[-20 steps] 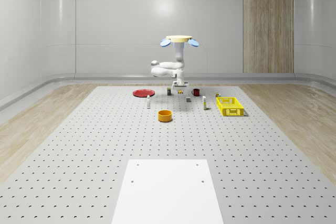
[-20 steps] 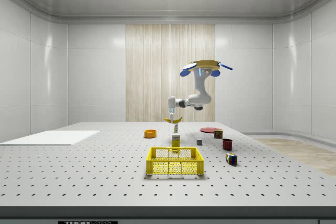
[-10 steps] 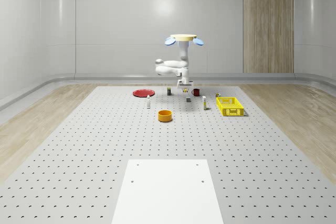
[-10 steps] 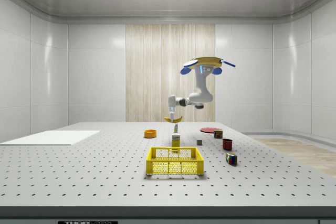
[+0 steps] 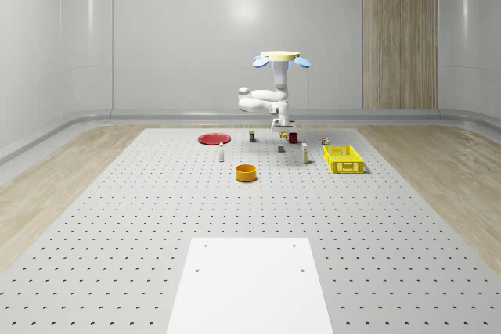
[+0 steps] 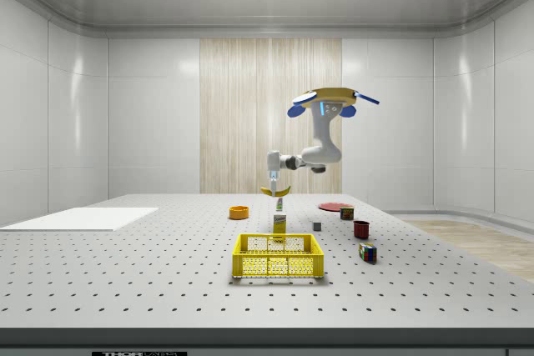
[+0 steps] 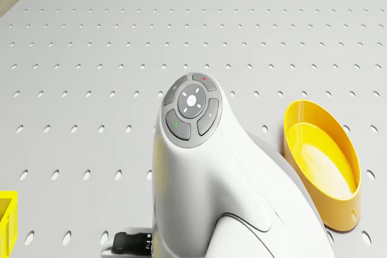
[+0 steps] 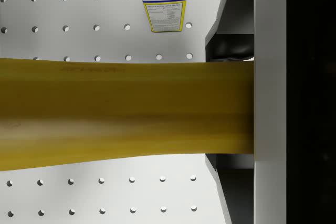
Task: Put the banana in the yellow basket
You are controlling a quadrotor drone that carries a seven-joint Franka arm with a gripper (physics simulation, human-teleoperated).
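One banana [image 6: 275,191] hangs pinched in your gripper [image 6: 272,187]. Your drone [image 6: 331,102] hovers above the table [image 6: 167,289], beyond the yellow basket [image 6: 278,257].

A wide grey perforated surface [image 5: 117,217] fills the room, with a plain white panel [image 5: 250,283] lying on its near end in the whole-scene view. Farther back sit an orange bowl [image 5: 246,172], a yellow basket [image 5: 343,158] to its right, a red plate [image 5: 214,138] toward the far left, a dark red mug [image 5: 293,138], a small grey cube [image 5: 281,149], a sugar box [image 6: 279,223] and a colourful cube [image 6: 367,252].
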